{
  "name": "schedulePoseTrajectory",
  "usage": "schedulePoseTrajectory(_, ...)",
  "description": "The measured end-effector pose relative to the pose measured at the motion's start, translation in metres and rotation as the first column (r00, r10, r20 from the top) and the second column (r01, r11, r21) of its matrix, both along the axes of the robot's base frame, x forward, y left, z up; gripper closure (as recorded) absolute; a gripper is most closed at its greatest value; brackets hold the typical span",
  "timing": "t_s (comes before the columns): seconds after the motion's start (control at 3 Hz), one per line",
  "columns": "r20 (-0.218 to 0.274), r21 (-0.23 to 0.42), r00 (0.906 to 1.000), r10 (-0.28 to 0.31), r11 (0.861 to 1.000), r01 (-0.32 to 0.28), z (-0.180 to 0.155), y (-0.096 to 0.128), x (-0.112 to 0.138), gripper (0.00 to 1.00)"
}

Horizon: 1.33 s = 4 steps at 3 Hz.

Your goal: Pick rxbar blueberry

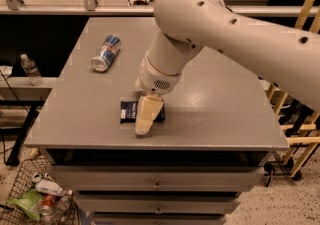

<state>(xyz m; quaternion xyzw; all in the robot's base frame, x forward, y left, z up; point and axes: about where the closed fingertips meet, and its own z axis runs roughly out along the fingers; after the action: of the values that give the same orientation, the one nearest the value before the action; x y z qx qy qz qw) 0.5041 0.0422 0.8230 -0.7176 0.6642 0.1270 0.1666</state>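
Note:
The rxbar blueberry [128,111] is a flat dark navy wrapper with small white text, lying near the front edge of the grey table [225,99]. My gripper [146,118] hangs from the large white arm and reaches down over the right half of the bar, hiding most of that part. Only the left end and a bit of the right end of the bar show.
A silver-blue energy drink can [106,53] lies on its side at the table's back left. A water bottle [30,68] stands on a low shelf to the left. A wire basket [35,199] with trash sits on the floor at lower left. Wooden frames [295,119] stand at right.

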Motion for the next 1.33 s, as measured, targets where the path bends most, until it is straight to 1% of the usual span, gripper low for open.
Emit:
schedulePoseTrajectory(1.0,-0.001,-0.006,1.0000,0.007,1.000,-0.007,0.0016,0.0001,0.0009,0.87)
schedulePoseTrajectory(1.33,-0.001,-0.006,1.0000,0.007,1.000,-0.007,0.0017,0.0001,0.0009,1.00)
